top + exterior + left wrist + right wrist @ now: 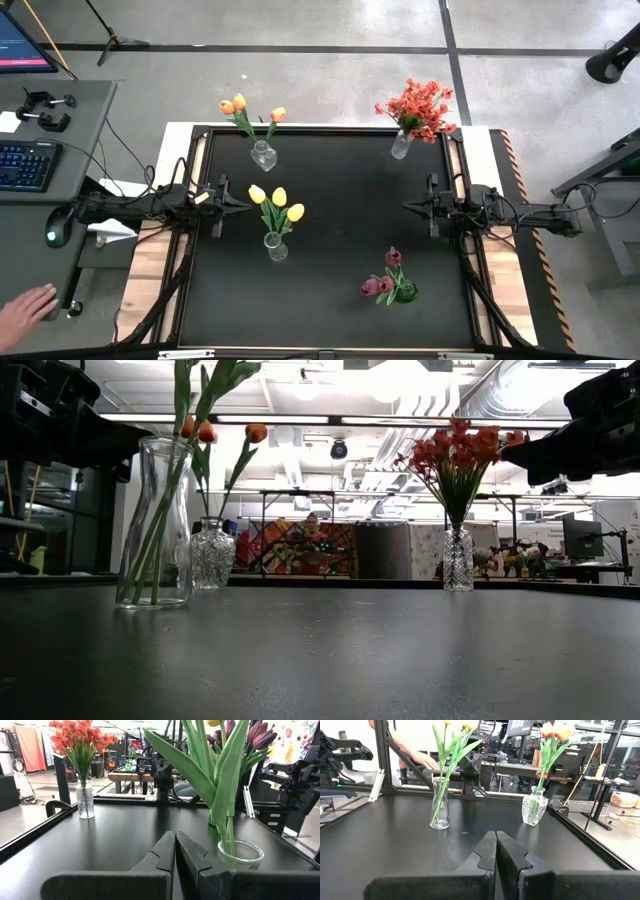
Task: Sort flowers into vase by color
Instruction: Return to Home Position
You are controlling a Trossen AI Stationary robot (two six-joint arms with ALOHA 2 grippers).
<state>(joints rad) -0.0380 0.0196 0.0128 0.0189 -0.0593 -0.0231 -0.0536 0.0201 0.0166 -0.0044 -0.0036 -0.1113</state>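
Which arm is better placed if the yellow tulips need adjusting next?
Left. The left gripper sits shut right beside the yellow tulips; the right gripper, also shut, is across the table.

Table top [340, 190]: was matt black.
Yellow tulips [277, 199]: had yellow heads, green leaves.
Orange tulips [238, 104]: had orange and yellow heads.
Blossom spray [420, 105]: was red-orange.
Dark pink tulips [377, 287]: had dark pink heads.
Green vase [405, 293]: was green.
Faceted vase [212, 558]: was clear, cut-patterned.

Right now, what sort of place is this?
Probably a robotics lab or workshop: a left arm and right arm flank a black table, a keyboard sits alongside, and bare ducts run overhead.
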